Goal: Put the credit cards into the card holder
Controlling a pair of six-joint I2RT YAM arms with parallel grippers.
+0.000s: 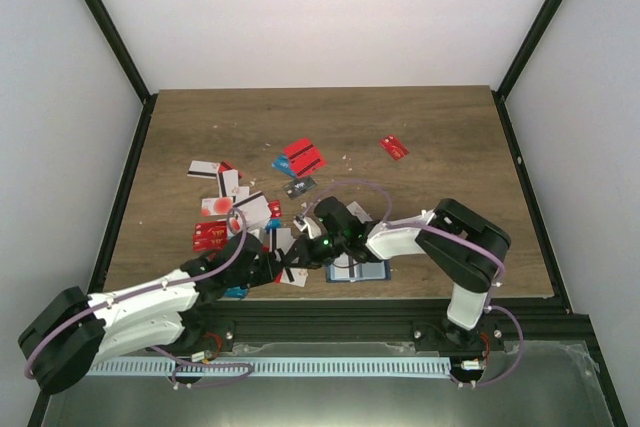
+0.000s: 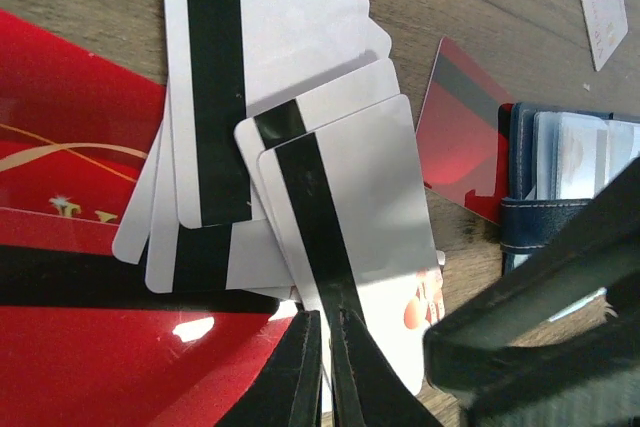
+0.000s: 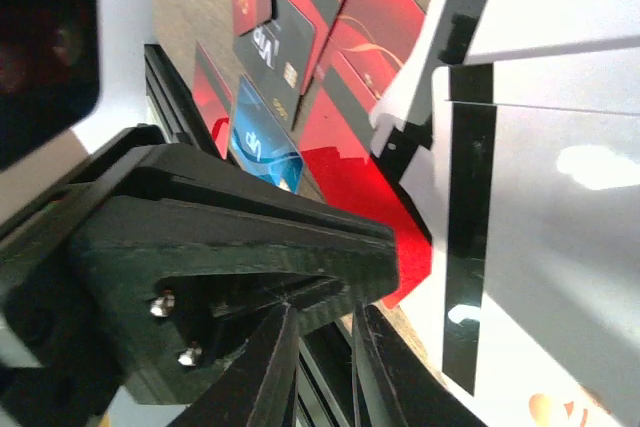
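The navy card holder [image 1: 357, 270] lies open near the table's front edge, with cards in its slots; it also shows in the left wrist view [image 2: 522, 215]. My left gripper [image 1: 283, 262] [image 2: 330, 367] is shut and empty over a white card with a black stripe [image 2: 350, 207], on a heap of white and red credit cards [image 2: 250, 77]. My right gripper [image 1: 305, 244] [image 3: 322, 367] is right against the left one, its jaws a little apart with nothing between them. The white card shows beside it [image 3: 530, 247]. The left gripper's black body [image 3: 230, 247] fills much of the right wrist view.
More cards lie scattered on the wood: red ones [image 1: 303, 157] [image 1: 395, 147], white ones [image 1: 205, 168], a dark one [image 1: 299, 187] and red ones at the left [image 1: 210, 235]. A light blue card [image 3: 262, 137] lies near the front rail.
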